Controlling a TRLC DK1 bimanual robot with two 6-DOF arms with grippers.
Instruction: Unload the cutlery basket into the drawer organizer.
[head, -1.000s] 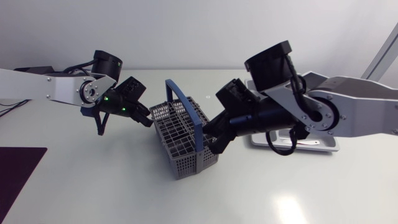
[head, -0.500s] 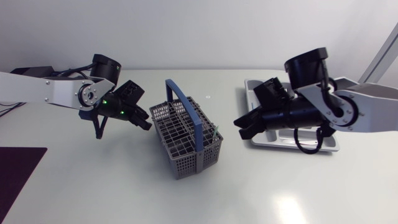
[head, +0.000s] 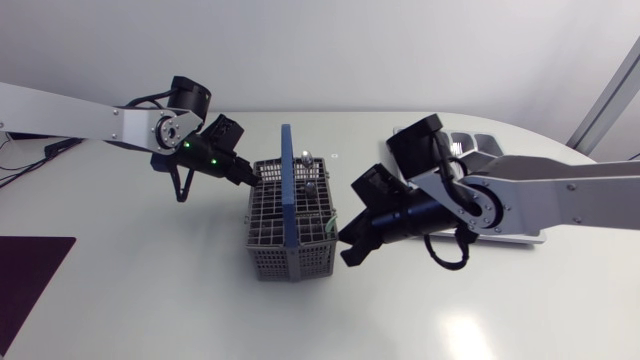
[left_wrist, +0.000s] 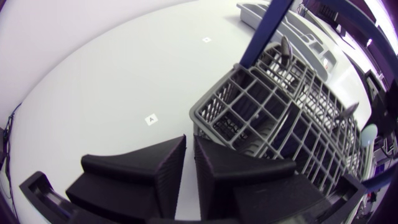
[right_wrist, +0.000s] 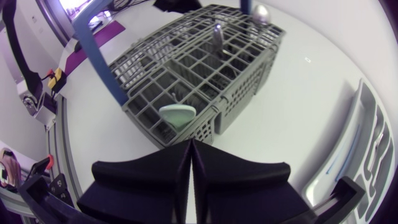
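Note:
The grey cutlery basket (head: 272, 222) with a blue handle (head: 287, 180) stands mid-table. Metal cutlery (head: 306, 158) sticks up at its far end, and a pale green piece (head: 333, 216) stands near its right front corner. My left gripper (head: 249, 178) is at the basket's far left corner, its fingers (left_wrist: 214, 171) nearly together on the corner of the rim (left_wrist: 196, 119). My right gripper (head: 350, 247) is shut and empty beside the right front corner. The green piece (right_wrist: 178, 114) is just ahead of its fingertips (right_wrist: 191, 151). The grey drawer organizer (head: 473, 146) lies at the right, mostly hidden by my right arm.
A dark purple mat (head: 25, 280) lies at the table's front left edge. The organizer's rim (right_wrist: 364, 146) runs close beside my right gripper. Bare table surface (head: 180, 290) lies in front of the basket.
The basket has turned, so its handle now runs front to back. My left gripper moved right with the corner. My right arm swung from the organizer back to the basket's right front corner.

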